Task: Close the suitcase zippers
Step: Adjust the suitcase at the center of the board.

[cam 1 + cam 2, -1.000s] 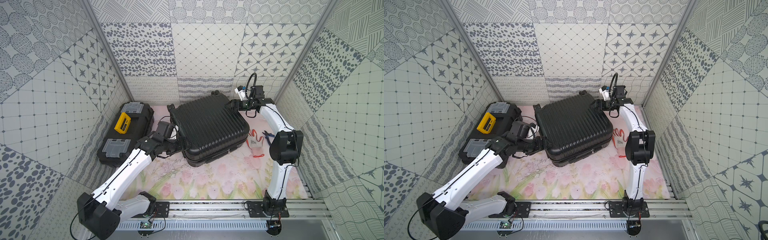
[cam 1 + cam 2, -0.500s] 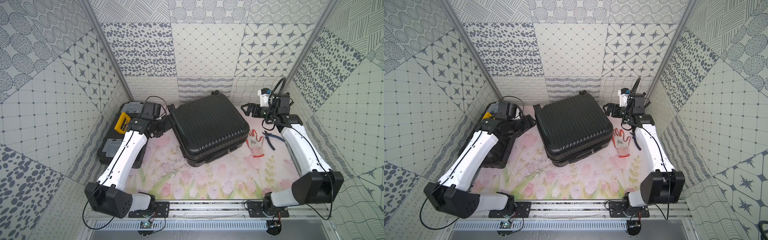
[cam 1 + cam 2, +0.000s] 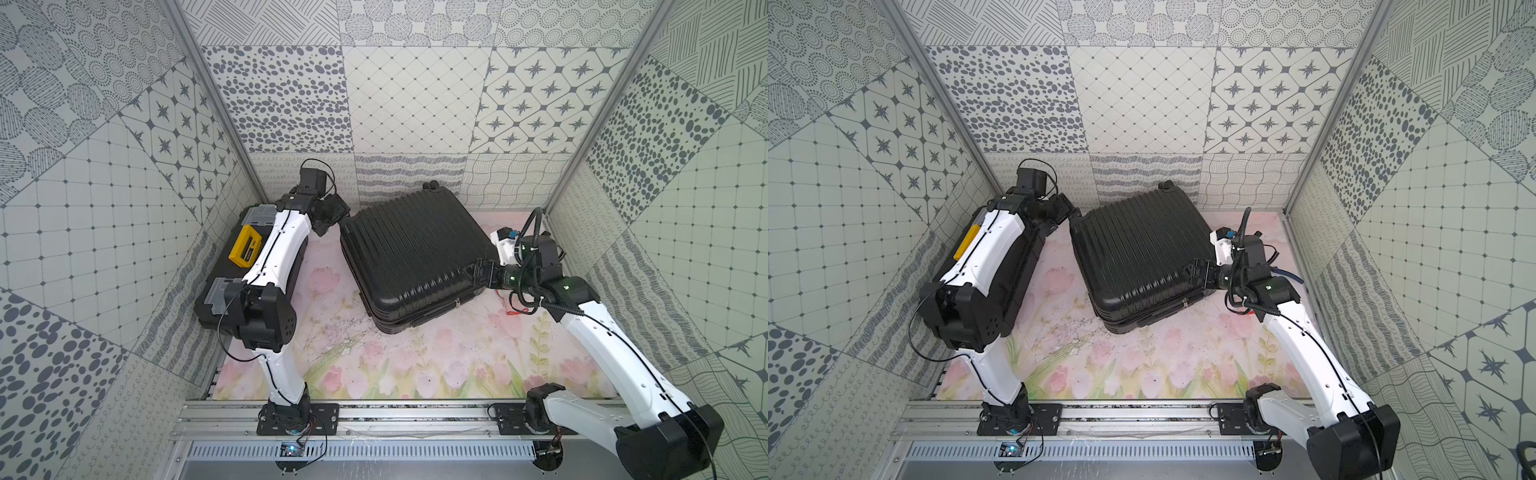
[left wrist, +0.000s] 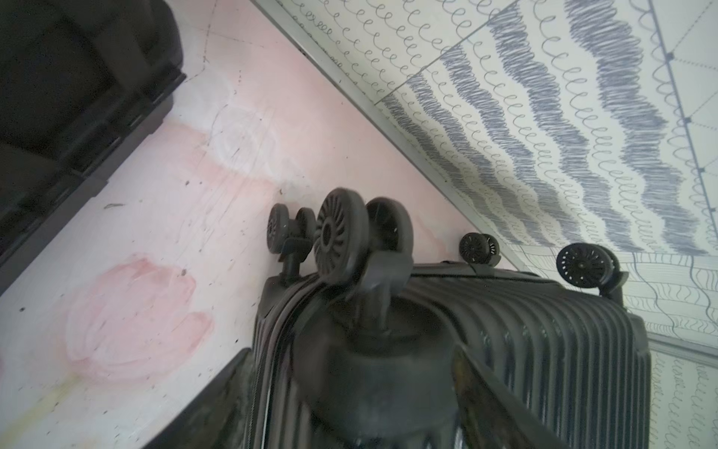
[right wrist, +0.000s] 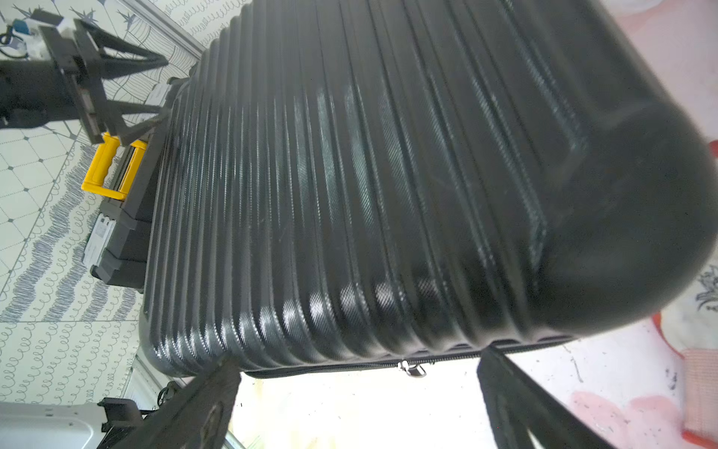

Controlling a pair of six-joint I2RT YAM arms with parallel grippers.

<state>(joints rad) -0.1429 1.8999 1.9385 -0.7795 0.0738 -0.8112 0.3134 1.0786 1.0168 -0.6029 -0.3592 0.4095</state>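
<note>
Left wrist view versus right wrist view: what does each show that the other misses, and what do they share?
Only the left wrist view shows the spinner wheels. Only the right wrist view shows the zipper pull hanging at the seam and the yellow handle of the toolbox. Both show the ribbed shell of the suitcase and the pink floral mat.

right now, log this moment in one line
suitcase: flat, lid down | pull: front seam | left claw: open, wheel corner | right claw: open, right corner
</note>
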